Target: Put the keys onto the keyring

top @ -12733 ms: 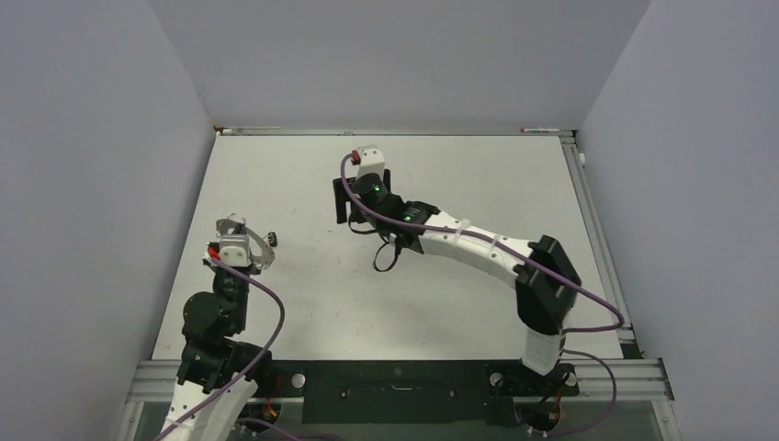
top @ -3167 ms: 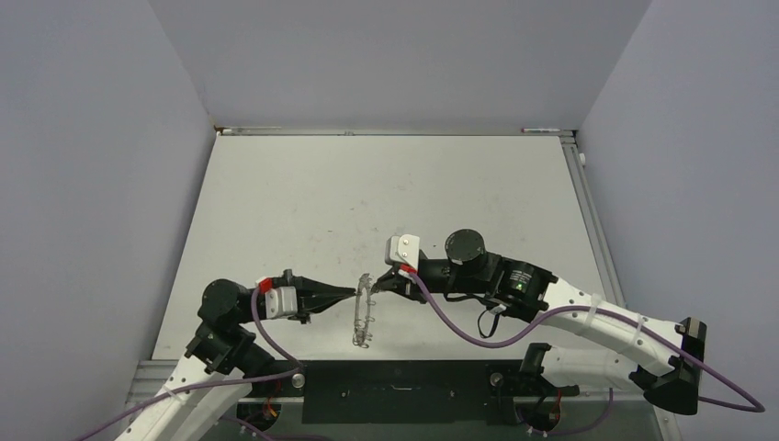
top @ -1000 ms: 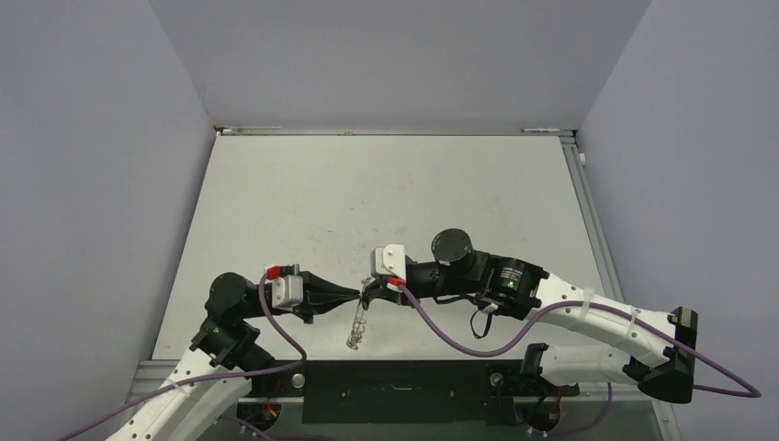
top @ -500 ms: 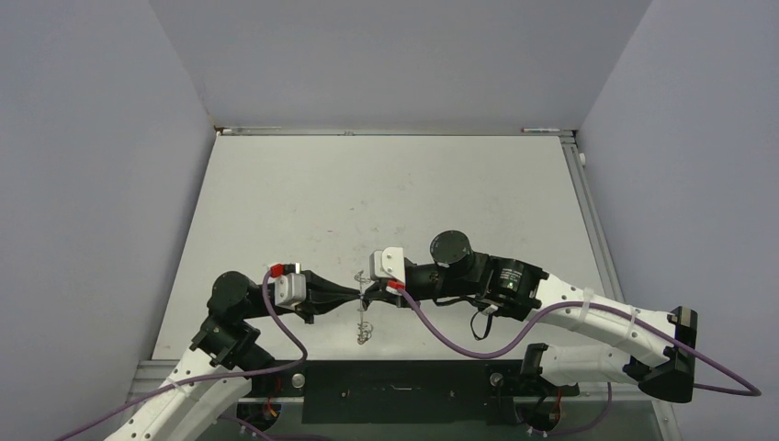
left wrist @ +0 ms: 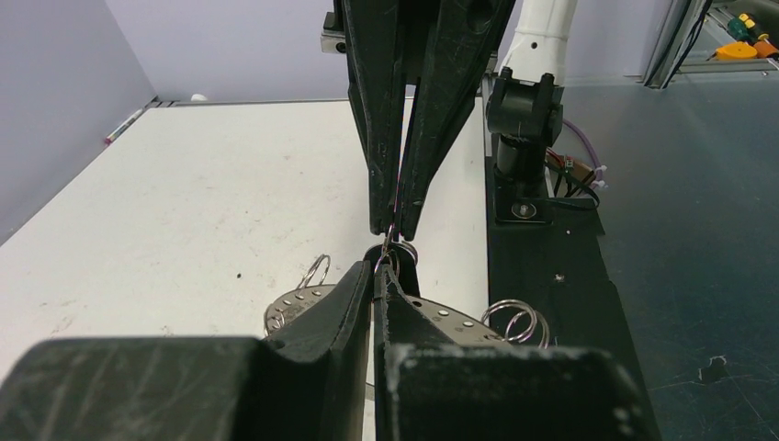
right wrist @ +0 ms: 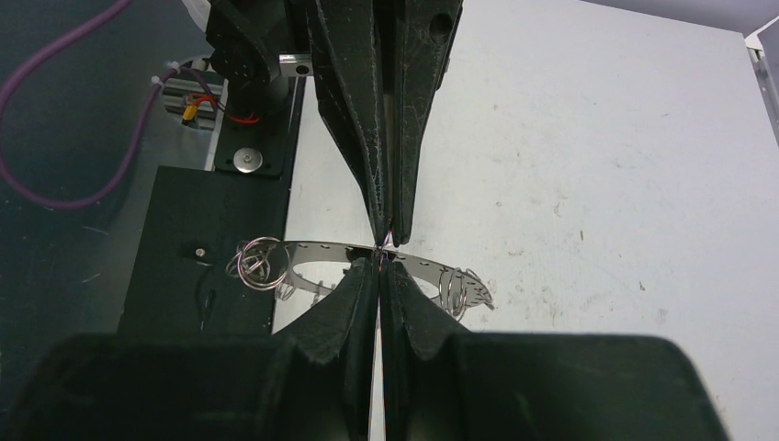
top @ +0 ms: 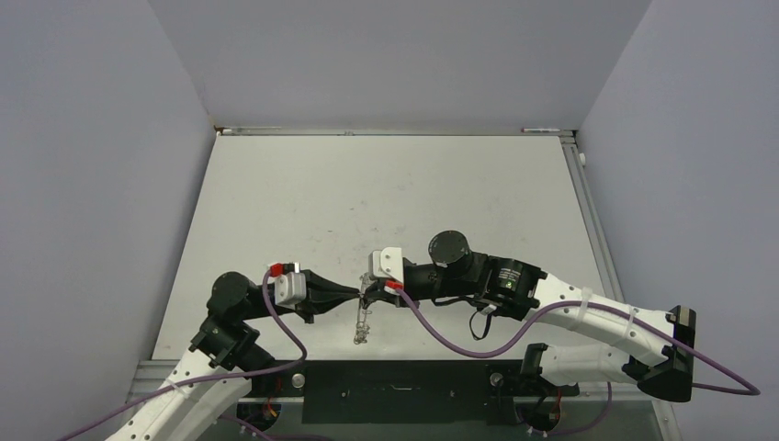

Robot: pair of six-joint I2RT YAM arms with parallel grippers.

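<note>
Left fingers (left wrist: 340,299): pressed together, apparently pinching the keyring (right wrist: 321,250) at its rim.
Right fingers (right wrist: 413,312): pressed together, tip to tip with the left; no key can be made out.
Keyring position: hanging just above the worktop (top: 413,184) near its near edge, left of centre.
Step advice: hold the ring steady and ease the key slowly into a wire loop (left wrist: 315,272).
Room: the near edge is close below; the far worktop is open.

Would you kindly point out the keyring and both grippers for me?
keyring (right wrist: 321,247), right wrist view, flat band.
left gripper (left wrist: 379,270), left wrist view, between fingertips.
right gripper (right wrist: 378,265), right wrist view, between fingertips.
</note>
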